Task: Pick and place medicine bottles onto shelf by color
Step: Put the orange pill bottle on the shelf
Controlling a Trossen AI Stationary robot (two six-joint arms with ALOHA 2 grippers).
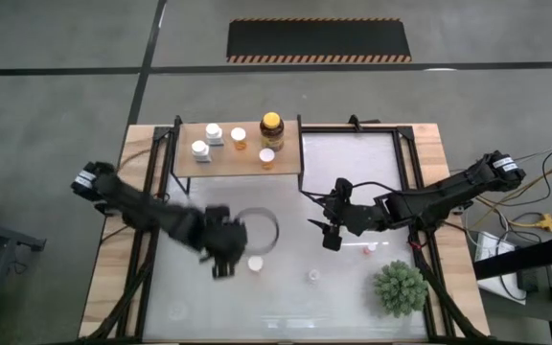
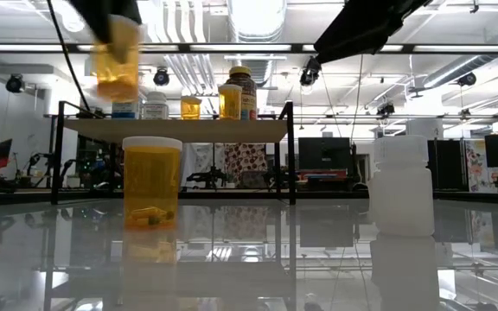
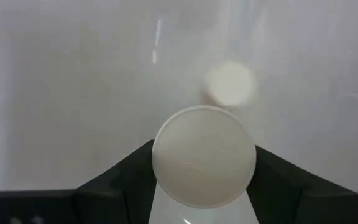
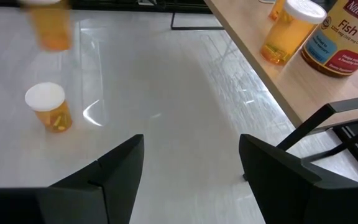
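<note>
My left gripper (image 1: pixel 220 257) hangs over the table's left middle, shut on a small orange medicine bottle (image 2: pixel 116 65) with a white cap (image 3: pixel 204 155). It holds the bottle high above the tabletop. Another orange bottle (image 1: pixel 255 263) stands just right of it, and a white bottle (image 1: pixel 313 276) stands farther right. The wooden shelf (image 1: pixel 188 165) at the far left carries two white bottles (image 1: pixel 215 132), two orange ones (image 1: pixel 267 157) and a dark amber jar (image 1: pixel 272 125). My right gripper (image 1: pixel 331 235) waits open over the table's middle with nothing in it. My left gripper pinches the orange bottle between its two fingers (image 3: pixel 126 171) at the top, on either side of the white cap (image 3: pixel 166 177). The fingers come from above, pointing steeply down. The bottle hangs upright below them, clear of the table.
A spiky green plant (image 1: pixel 399 287) stands at the near right. A tiny pink thing (image 1: pixel 367 251) lies near my right gripper. The shelf's black frame (image 1: pixel 302 177) runs along its right side. Bare white tabletop lies between the shelf and the loose bottles.
</note>
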